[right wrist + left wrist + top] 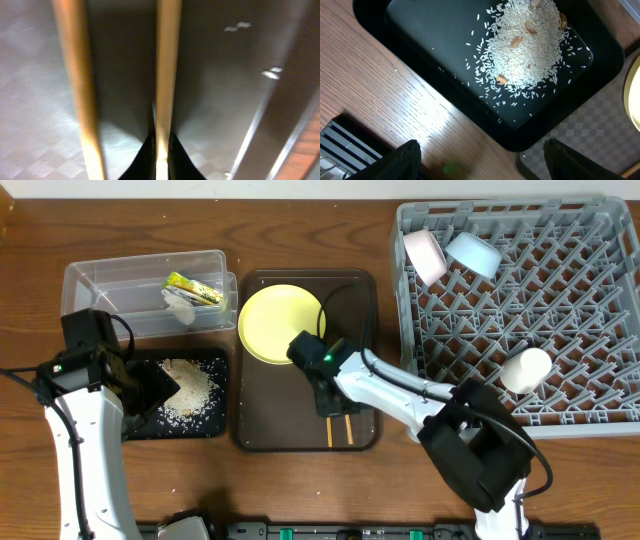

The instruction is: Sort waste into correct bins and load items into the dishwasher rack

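My right gripper point(325, 393) is down on the brown serving tray point(285, 410), shut on one wooden chopstick point(167, 65). The second chopstick point(75, 75) lies beside it. Both stick out below the gripper in the overhead view point(340, 430). The yellow plate point(275, 320) sits at the tray's far end. My left gripper point(480, 150) is open and empty over the black tray point(200, 423), which holds the rice heap point(188, 385). The clear tub point(100, 280) holds the snack wrapper point(193, 288) and the white scrap point(180, 305).
The grey rack point(560, 310) at the right holds the pale pink bowl point(425, 255), the light blue bowl point(473, 252) and the pale cup point(527, 370). The left wrist view shows the rice point(527, 47) and the brown tray's corner point(590, 135).
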Motion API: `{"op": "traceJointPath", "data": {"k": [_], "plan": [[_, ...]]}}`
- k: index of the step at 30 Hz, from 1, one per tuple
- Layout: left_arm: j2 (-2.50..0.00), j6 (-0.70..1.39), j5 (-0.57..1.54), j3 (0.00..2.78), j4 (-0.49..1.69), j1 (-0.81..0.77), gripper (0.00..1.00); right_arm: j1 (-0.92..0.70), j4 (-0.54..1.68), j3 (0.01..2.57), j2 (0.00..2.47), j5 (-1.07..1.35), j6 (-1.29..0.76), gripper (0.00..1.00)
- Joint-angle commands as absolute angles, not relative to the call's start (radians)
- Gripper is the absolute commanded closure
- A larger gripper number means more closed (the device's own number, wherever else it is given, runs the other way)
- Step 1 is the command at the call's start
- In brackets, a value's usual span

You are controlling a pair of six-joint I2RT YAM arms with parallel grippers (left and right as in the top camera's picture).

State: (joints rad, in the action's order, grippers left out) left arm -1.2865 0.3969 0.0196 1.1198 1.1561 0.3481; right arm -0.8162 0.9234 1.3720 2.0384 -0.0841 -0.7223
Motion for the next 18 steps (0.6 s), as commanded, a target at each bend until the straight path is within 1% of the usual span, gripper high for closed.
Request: {"op": "traceJointPath", "data": {"k": [1,6,10,18], "plan": [[-1.280,0.410,0.018,1.121,1.163,0.353,0.19,-0.762,0.936,1.352,2.050,-0.129,-0.717,0.98],[-1.280,0.410,0.017,1.121,1.163,0.353,0.19,-0.724,0.936,1.352,2.050,-0.110,-0.648,0.99],[-1.280,0.410,0.017,1.121,1.163,0.353,0.19,-0.696,0.937,1.354,2.026,-0.065,-0.550,0.99],[-1.280,0.410,0.017,1.121,1.163,0.353,0.19,-0.614,0.947,1.359,1.828,-0.002,-0.373,0.99]]}}
